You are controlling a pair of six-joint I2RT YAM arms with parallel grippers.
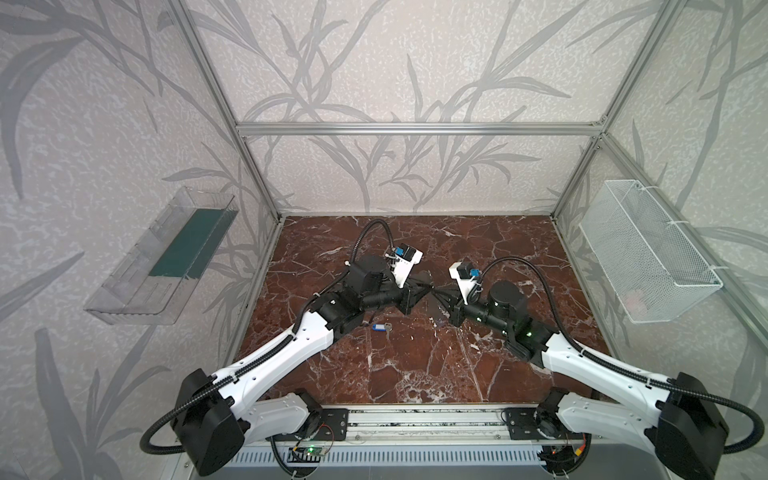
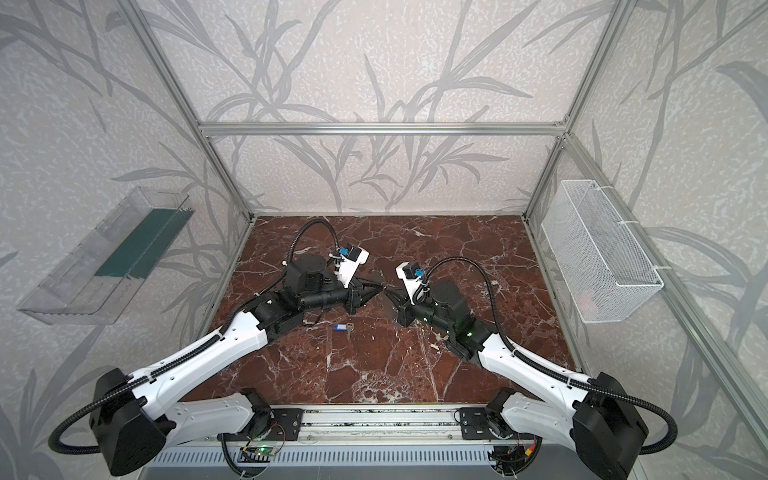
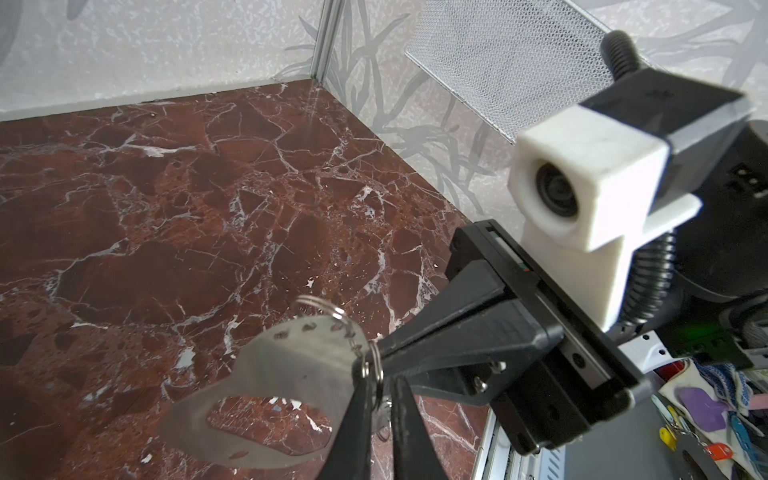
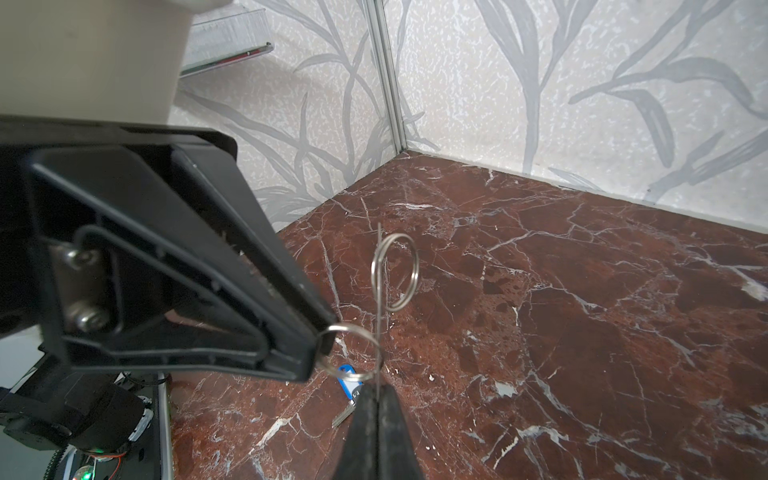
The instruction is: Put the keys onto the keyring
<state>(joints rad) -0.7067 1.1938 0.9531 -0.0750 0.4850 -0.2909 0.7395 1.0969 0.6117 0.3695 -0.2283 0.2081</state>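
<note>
The keyring [image 3: 291, 361], a flat grey half-moon plate with an oval cut-out and a row of small holes, hangs above the marble floor. My right gripper [image 4: 378, 388] is shut on its edge; there the plate shows edge-on as a thin line. My left gripper [image 3: 380, 376] is shut on a small metal ring [image 3: 376, 361] at the plate's holed edge, tip to tip with the right gripper [image 3: 384, 349]. Another ring [image 3: 332, 309] sits through a hole. Both grippers meet mid-table [image 1: 432, 289]. One of the keys [image 1: 380, 328], with a blue tag, lies on the floor in front of them.
A white wire-mesh basket [image 1: 648, 257] hangs on the right wall. A clear plastic tray [image 1: 166, 257] with a green bottom hangs on the left wall. Aluminium frame posts [image 1: 257, 174] bound the marble table [image 1: 415, 365].
</note>
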